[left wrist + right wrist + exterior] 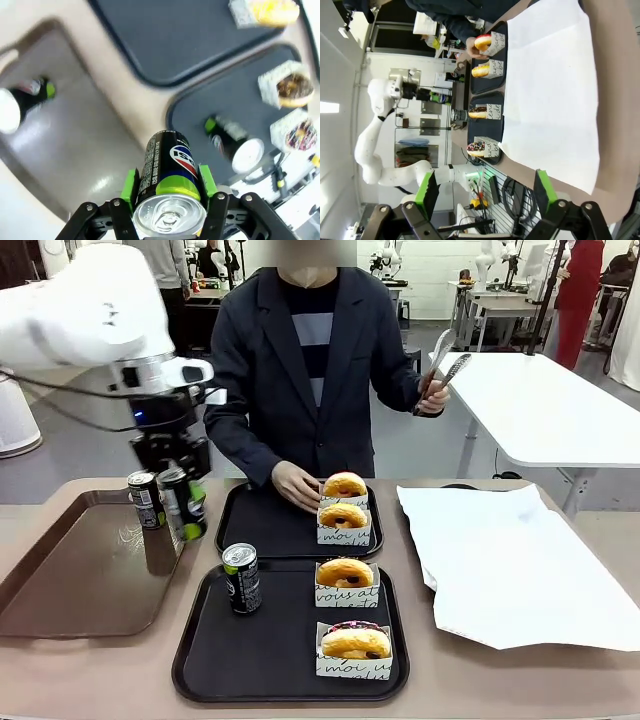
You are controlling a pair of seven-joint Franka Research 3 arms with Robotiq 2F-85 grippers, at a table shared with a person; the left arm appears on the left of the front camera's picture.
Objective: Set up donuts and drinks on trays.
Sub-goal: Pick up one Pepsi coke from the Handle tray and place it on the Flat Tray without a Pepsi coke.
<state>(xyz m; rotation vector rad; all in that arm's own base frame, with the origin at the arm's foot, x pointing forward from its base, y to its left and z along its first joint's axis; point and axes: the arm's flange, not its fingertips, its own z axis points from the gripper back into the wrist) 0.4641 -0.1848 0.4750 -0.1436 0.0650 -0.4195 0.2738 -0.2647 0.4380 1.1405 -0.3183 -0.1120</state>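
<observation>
Left gripper [183,502]: pinching one can [167,177], held above the brown tray's [60,580] right rim. Right gripper [485,192]: fingers spread, nothing between. Near tray [280,660]: one can [241,578], two donuts [345,573]. Far tray [265,525]: two donuts [344,485]. Brown tray: one can [146,499].

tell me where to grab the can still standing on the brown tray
Judging by its pose, grip the can around its upper body, just under the silver top, coming straight down from above. It stands upright on the brown tray, and the held can hangs close beside it, crowding a sideways approach.
</observation>
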